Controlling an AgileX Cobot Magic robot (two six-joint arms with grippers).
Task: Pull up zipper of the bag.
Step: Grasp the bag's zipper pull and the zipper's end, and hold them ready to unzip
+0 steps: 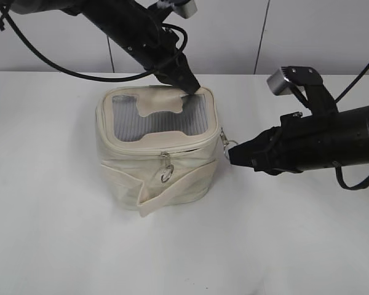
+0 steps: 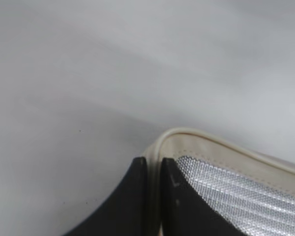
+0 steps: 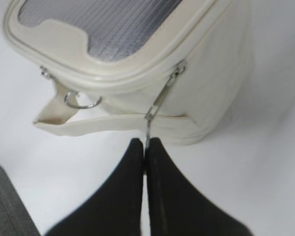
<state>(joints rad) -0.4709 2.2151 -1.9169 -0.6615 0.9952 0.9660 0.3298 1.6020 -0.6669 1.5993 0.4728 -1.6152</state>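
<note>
The cream-white bag (image 1: 154, 157) stands on the white table, its lid with grey mesh panels facing up. My left gripper (image 1: 194, 90) is shut on the bag's far rim; in the left wrist view (image 2: 154, 164) the cream edge (image 2: 187, 140) sits between the black fingers. My right gripper (image 1: 232, 153) is shut on the ring pull (image 1: 230, 144) of the zipper slider at the bag's right corner; the right wrist view shows the thin metal pull (image 3: 155, 110) running into the closed fingertips (image 3: 146, 145). A second slider with its ring (image 1: 166, 174) hangs at the front, also seen in the right wrist view (image 3: 81, 102).
The cream strap band (image 1: 172, 193) sticks out at the bag's front. White table (image 1: 61, 246) extends around the bag, with a pale wall (image 1: 43, 49) behind. The right arm (image 1: 332, 141) lies low over the table at right.
</note>
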